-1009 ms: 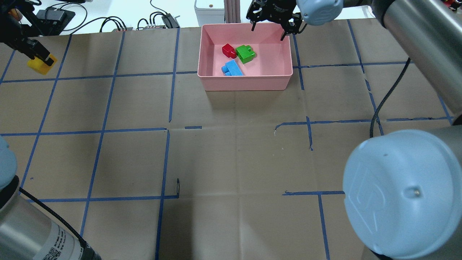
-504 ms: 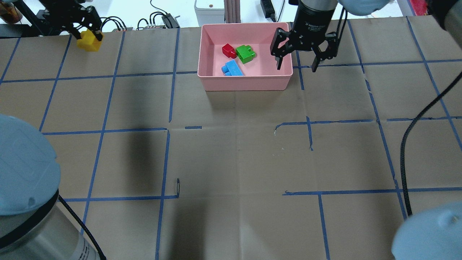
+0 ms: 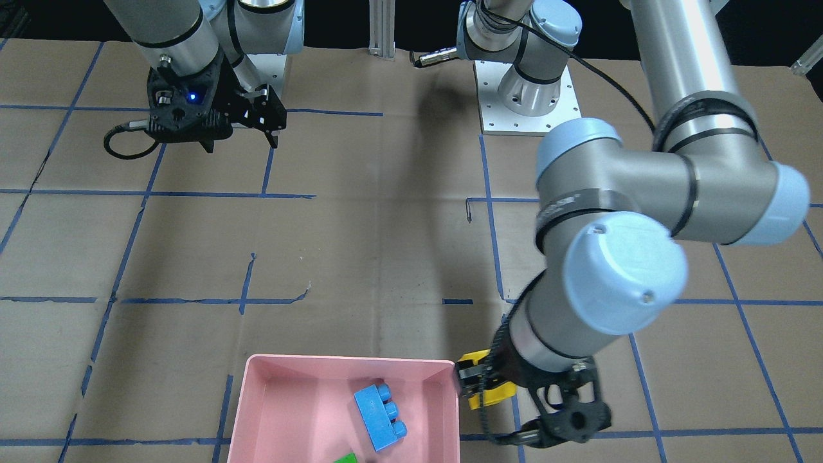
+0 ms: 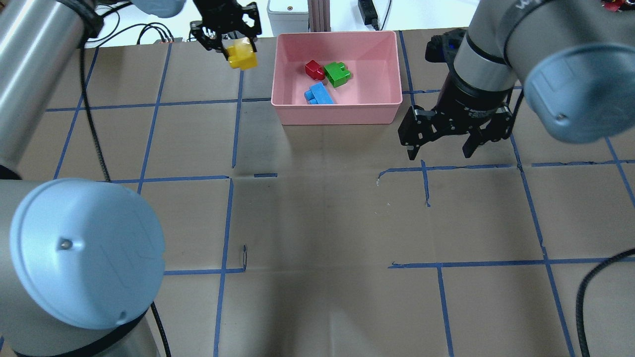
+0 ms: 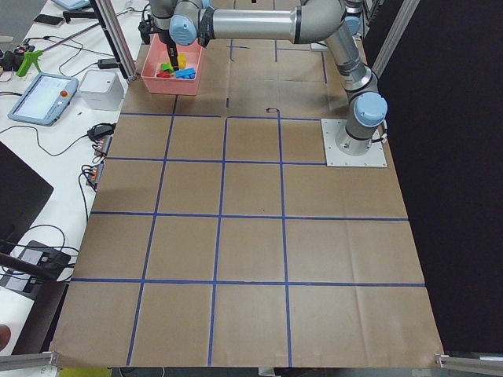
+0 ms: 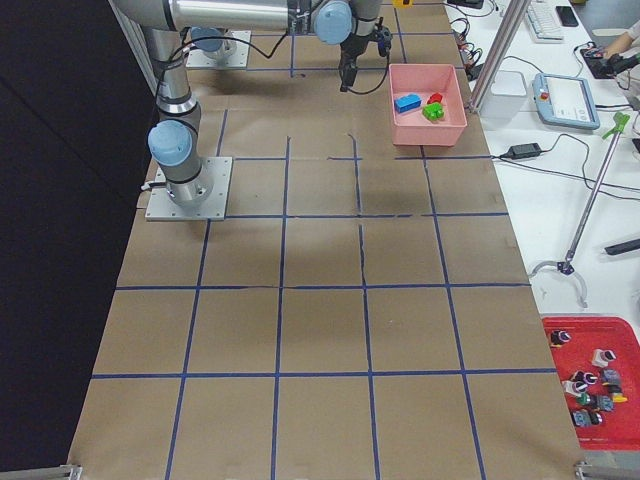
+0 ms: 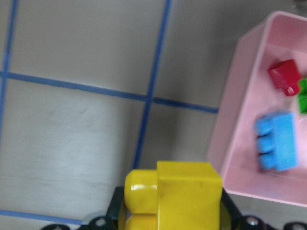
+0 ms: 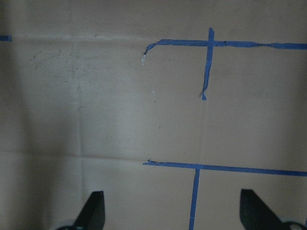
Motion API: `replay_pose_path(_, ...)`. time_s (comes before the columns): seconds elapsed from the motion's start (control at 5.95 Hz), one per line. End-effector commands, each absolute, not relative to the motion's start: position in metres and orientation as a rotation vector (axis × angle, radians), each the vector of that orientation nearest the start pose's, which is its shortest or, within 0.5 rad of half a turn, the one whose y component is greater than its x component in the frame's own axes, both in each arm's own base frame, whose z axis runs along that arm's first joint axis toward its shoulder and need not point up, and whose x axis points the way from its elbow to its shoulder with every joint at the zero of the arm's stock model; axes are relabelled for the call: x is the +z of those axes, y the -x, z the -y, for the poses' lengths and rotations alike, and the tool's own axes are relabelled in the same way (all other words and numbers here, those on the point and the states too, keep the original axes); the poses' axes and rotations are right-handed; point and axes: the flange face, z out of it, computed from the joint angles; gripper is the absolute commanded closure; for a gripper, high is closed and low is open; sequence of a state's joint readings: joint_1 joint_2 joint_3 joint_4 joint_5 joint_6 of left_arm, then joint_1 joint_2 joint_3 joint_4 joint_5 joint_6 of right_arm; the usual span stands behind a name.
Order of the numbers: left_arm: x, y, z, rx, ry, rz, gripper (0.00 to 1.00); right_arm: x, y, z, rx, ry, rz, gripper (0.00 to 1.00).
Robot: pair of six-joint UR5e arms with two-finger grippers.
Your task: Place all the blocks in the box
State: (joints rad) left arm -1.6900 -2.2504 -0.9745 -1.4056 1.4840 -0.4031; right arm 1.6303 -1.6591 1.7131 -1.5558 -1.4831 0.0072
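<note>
The pink box (image 4: 337, 115) stands at the far middle of the table. In it lie the red block (image 4: 313, 69), the green block (image 4: 337, 73) and the blue block (image 4: 318, 94). My left gripper (image 4: 238, 49) is shut on the yellow block (image 4: 241, 55) and holds it in the air just left of the box. The left wrist view shows the yellow block (image 7: 172, 191) next to the box wall (image 7: 230, 129). My right gripper (image 4: 439, 151) is open and empty, over the table on the near right of the box.
Cables and power units (image 4: 218, 27), a white device (image 4: 287, 15) and an aluminium post (image 4: 317, 12) line the far table edge behind the box. Blue tape lines grid the brown table cover (image 4: 317, 223). My left arm's elbow (image 3: 617, 270) hangs over the table.
My left gripper carried the yellow block rightward along the far edge to just left of the box. My right gripper, still open, moved from above the box back toward the robot.
</note>
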Motion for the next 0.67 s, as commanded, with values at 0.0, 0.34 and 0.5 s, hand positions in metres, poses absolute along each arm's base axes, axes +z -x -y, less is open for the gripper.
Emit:
replay_pose_path(0.0, 0.291, 0.317, 0.763, -0.185, 0.579, -3.231, 0.83, 0.472, -0.166, 0.421, 0.053, 0.076, -3.065, 0.0)
replay_pose_path(0.34, 0.247, 0.337, 0.768, -0.187, 0.555, -3.233, 0.42, 0.472, -0.155, 0.42, 0.053, 0.07, -3.189, 0.0)
replay_pose_path(0.5, 0.25, 0.34, 0.767, -0.192, 0.55, -3.235, 0.01, 0.468, -0.154, 0.422, 0.074, 0.077, -3.174, 0.0)
